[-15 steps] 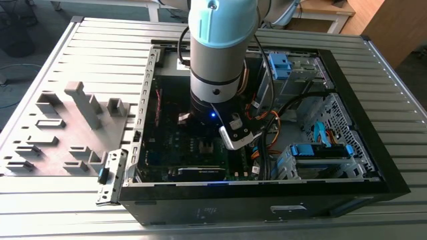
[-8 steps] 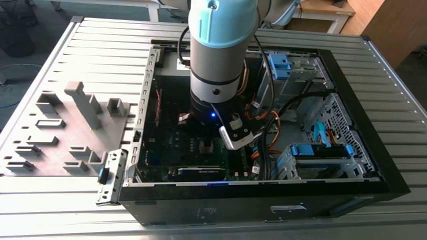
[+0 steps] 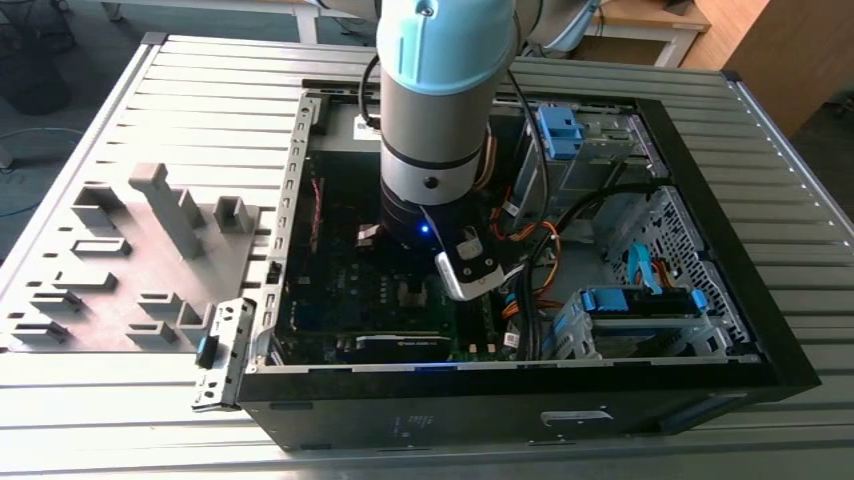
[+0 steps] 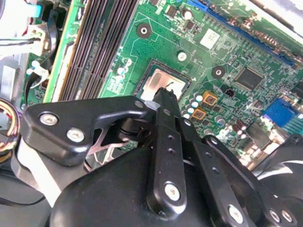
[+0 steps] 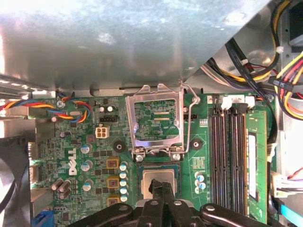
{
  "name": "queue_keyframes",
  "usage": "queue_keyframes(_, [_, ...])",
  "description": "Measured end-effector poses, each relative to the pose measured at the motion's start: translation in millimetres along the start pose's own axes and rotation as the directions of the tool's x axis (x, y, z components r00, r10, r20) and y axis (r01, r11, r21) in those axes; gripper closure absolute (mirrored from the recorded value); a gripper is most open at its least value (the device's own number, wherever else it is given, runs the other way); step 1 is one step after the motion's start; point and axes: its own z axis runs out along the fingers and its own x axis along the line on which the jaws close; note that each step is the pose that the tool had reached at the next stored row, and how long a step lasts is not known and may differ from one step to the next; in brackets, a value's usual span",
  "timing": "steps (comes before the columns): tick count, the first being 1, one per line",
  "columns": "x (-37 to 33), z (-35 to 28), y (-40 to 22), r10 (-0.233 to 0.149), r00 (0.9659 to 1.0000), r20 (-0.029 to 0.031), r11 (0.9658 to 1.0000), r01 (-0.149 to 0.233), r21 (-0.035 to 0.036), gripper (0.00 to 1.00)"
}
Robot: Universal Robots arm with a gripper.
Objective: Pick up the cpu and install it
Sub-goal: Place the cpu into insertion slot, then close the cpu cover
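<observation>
The cpu (image 4: 160,83) is a small silver-grey square lying flat in the socket of the green motherboard (image 4: 227,42). In the first wrist view the cpu (image 5: 158,177) lies just below the raised metal retention frame (image 5: 156,120). My gripper (image 4: 166,94) stands directly over the cpu with its black fingertips (image 5: 161,188) drawn together and resting at or just above the chip's top. The fingers are shut, with nothing clamped between them. In the exterior view my arm (image 3: 430,150) reaches straight down into the open computer case (image 3: 747,340).
Memory slots (image 5: 227,156) run beside the socket. Cable bundles (image 5: 265,56) and a grey metal box (image 5: 118,38) crowd the space past the retention frame. A black fan (image 4: 284,156) is close to the gripper. A grey fixture plate (image 3: 134,260) lies on the exterior view's left.
</observation>
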Motion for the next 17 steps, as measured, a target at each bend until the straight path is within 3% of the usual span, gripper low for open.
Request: queue_keyframes(17, [-1.9,0.0,0.5,0.007,1.0,0.0001,1.0,-0.007,0.0001,0.89])
